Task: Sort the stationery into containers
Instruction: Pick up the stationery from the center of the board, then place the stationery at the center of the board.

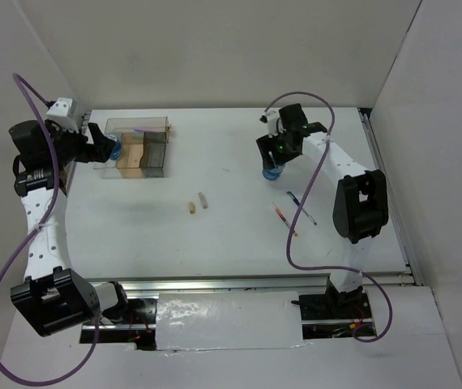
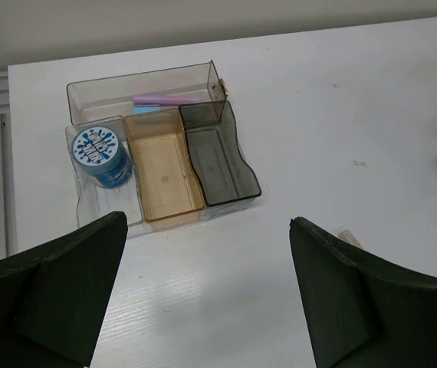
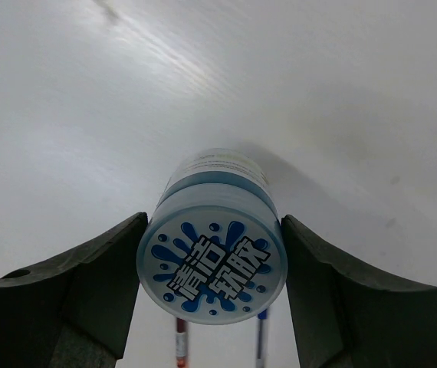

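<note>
While hovering at the 9 o'clock end of the organiser (image 1: 151,128), grips nothing: left gripper (image 2: 207,226), fingers (image 2: 57,291) spread wide. Toward 10 o'clock on the table (image 1: 231,243), that low clear organiser. In its clear compartment (image 2: 80,207) at the 9 o'clock end, one blue tub (image 2: 100,156), upright, printed lid up. Next toward 3 o'clock, a tan compartment (image 2: 165,170), then a smoky grey compartment (image 2: 220,161). Along the 12 o'clock side, a long clear compartment (image 2: 100,96) with a pale lilac bar (image 2: 169,99) lying lengthwise and, just at its 7 o'clock, a pale-blue sliver (image 2: 148,110); which compartment for that one, cannot tell.

Near the table's middle, at 5 o'clock of the organiser and well apart from it, a tan stub (image 1: 190,208) and, close at its 2 o'clock but not touching, a paler stub (image 1: 203,200).

Farther toward 3 o'clock, right gripper (image 3: 212,218), fingers (image 3: 88,284) drawn in on a second blue tub (image 3: 212,268), a pad pressed to each side, printed lid facing the wrist camera. Resting on the table or lifted off it: cannot tell. At 5 o'clock of this tub, near but apart, two thin pens side by side, not touching, both slanting from 11 to 5 o'clock: red-orange pen (image 1: 284,217) on the 9 o'clock side, blue pen (image 1: 301,207) on the 3 o'clock side.
</note>
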You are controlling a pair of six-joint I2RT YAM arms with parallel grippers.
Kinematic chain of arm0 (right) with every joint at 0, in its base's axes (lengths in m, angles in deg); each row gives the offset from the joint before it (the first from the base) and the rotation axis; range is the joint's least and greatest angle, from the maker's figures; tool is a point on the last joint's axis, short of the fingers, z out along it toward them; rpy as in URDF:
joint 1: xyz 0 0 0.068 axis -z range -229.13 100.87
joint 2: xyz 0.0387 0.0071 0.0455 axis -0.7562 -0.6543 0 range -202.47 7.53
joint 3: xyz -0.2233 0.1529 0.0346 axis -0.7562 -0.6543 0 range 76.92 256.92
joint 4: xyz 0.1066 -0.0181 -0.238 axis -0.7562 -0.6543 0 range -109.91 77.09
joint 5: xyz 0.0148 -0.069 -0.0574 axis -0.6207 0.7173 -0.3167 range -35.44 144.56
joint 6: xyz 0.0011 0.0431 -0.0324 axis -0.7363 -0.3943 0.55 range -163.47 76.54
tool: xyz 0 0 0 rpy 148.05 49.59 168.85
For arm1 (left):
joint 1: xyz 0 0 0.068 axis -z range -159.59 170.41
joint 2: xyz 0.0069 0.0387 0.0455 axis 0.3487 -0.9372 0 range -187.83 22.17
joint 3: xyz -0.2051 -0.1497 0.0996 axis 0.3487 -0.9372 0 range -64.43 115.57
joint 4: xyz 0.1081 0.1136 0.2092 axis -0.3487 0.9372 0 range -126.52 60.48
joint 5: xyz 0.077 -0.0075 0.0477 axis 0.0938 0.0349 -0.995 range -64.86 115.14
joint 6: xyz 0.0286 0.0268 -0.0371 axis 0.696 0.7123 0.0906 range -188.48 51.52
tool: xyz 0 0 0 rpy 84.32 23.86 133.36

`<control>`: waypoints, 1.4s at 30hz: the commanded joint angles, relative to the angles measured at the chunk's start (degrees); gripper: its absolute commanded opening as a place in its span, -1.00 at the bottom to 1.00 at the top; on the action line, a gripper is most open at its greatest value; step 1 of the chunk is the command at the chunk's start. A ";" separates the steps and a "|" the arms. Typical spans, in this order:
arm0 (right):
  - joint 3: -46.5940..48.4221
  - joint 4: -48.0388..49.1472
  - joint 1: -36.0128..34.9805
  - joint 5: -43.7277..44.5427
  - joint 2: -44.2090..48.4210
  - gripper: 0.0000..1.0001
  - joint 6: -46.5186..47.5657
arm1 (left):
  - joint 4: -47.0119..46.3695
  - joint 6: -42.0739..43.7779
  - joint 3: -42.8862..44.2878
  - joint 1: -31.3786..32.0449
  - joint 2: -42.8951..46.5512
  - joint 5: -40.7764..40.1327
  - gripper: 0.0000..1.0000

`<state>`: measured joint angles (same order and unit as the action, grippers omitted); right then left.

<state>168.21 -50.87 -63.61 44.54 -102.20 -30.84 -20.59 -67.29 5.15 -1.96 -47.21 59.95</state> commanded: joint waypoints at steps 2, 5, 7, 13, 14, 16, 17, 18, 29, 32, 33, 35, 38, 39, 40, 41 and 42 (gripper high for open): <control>4.52 -3.35 -9.85 -6.85 6.98 -0.79 4.42 | -0.45 -4.35 2.84 -2.32 -0.84 1.49 0.99; 2.32 -3.01 -18.02 -7.82 9.18 -0.83 6.09 | -0.19 -4.88 2.49 -3.38 -0.23 1.67 0.99; 0.83 -2.39 -24.24 -7.82 10.32 -0.83 7.15 | 0.33 -4.97 2.66 -4.08 -0.14 1.84 0.99; 1.52 -0.89 -36.66 -4.31 7.44 -0.84 9.17 | 5.43 -5.93 2.40 -8.29 -0.75 4.91 0.99; 1.79 -1.07 -38.85 -3.87 5.60 -0.83 9.61 | 5.78 -6.11 2.14 -9.43 -0.66 5.53 0.99; 1.88 -0.72 -40.71 -2.64 2.70 -0.84 10.05 | 6.31 -5.50 1.35 -11.37 -0.14 7.54 0.99; 1.70 -0.46 -42.11 -2.20 1.90 -0.84 10.05 | 6.66 -5.32 1.09 -11.90 0.12 7.90 0.99; 1.27 -0.11 -42.64 -1.93 1.19 -0.83 9.97 | 6.84 -4.89 0.56 -12.25 0.30 8.08 0.99; -0.05 3.32 -46.25 4.57 -5.49 -0.57 9.00 | 8.33 -1.90 -1.20 -14.37 2.59 10.54 0.99; -0.93 3.50 -46.78 5.62 -5.49 -0.03 9.00 | 9.83 -1.89 -0.41 -14.46 1.89 12.04 0.99; -1.02 2.81 -47.30 5.89 -6.01 0.02 9.09 | 9.48 -1.89 -0.50 -14.63 2.06 12.04 0.99; -0.93 2.45 -47.66 6.59 -6.19 0.22 9.09 | 8.78 -2.15 -1.20 -14.63 2.50 12.22 0.99; -0.93 2.36 -47.66 6.86 -5.50 0.54 7.34 | 8.25 -2.07 -1.38 -14.63 2.94 12.83 0.99; -0.93 2.45 -47.31 6.86 -4.80 0.64 6.81 | 8.25 -1.90 -1.20 -14.54 2.85 12.92 0.99; -0.76 2.62 -46.87 6.77 -4.09 0.88 6.19 | 8.60 -1.81 -0.85 -14.63 2.85 13.09 0.99; -0.50 2.80 -46.52 6.51 -3.39 0.99 5.75 | 8.60 -1.89 -0.68 -14.54 2.94 13.44 0.99; -0.23 2.80 -45.12 5.11 -1.38 1.00 4.62 | 8.69 -1.89 -0.68 -14.63 3.03 13.44 0.99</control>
<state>167.64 -49.53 -110.43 50.09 -108.72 -23.54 -11.11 -69.98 3.71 -16.21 -45.48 70.85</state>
